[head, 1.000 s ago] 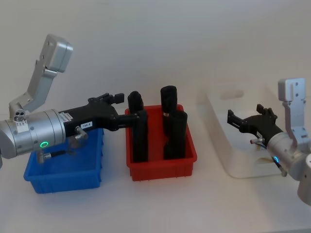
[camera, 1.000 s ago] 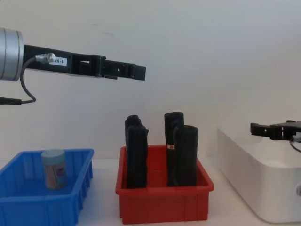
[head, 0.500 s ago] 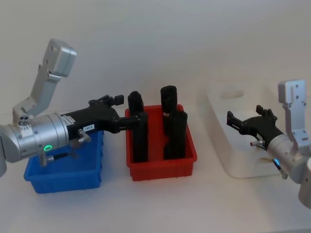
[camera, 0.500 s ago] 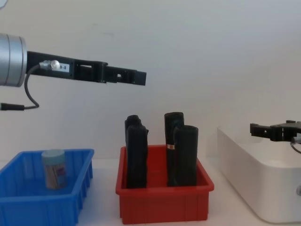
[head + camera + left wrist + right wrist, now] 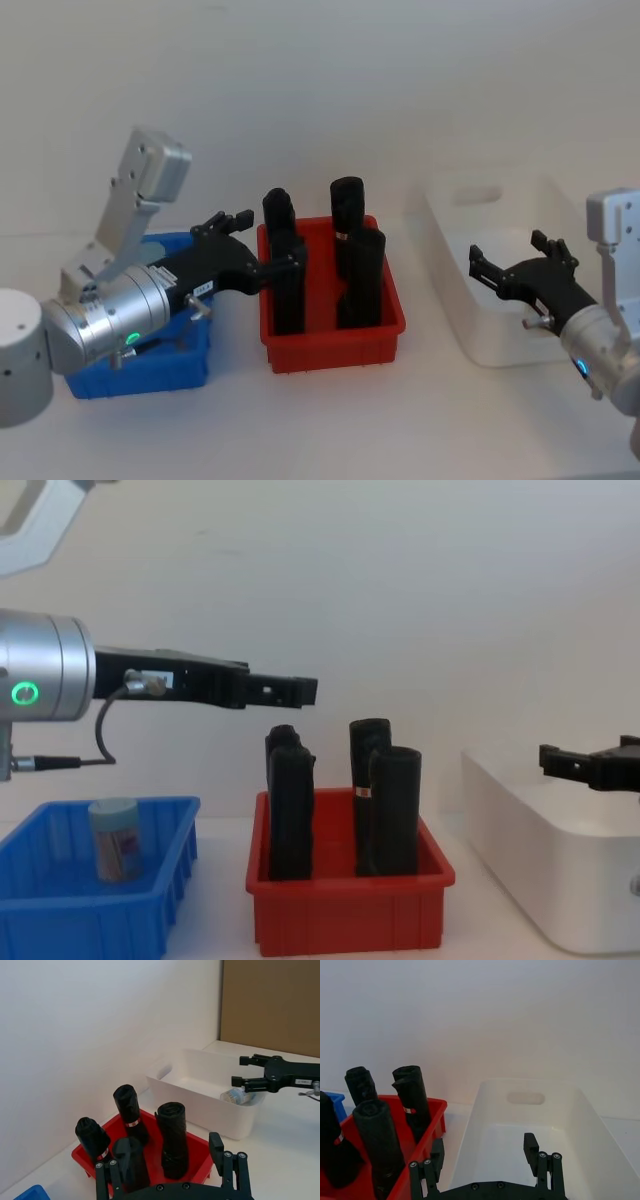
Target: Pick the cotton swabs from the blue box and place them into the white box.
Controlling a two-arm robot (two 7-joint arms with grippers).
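While I watch from the chest camera, one jar (image 5: 113, 838) stands upright in the blue box (image 5: 100, 912), toward its back left, pale lid up. My left gripper (image 5: 300, 690) hangs level and high above that box, pointing to my right, its tip over the nearest of the black rolls (image 5: 395, 800) and clear of them. From the head camera the same gripper (image 5: 265, 242) sits over the gap between the blue box (image 5: 160, 372) and the red bin (image 5: 330, 345), with the arm hiding most of the blue box's inside. Its fingers (image 5: 107, 1175) are spread wide and carry nothing. My right gripper (image 5: 508, 258) hovers over the near part of the white box (image 5: 440, 215), pointing toward the back left, and its fingers (image 5: 530, 1142) are also spread wide and empty. Through the left wrist camera I see a second jar (image 5: 237, 1095) lying on its side inside the white box (image 5: 200, 1105), just under the right gripper (image 5: 245, 1070) and apart from it. All three containers stand in a row on the table (image 5: 330, 420), blue on my left, red in the middle, white on my right, each near the next but not touching.
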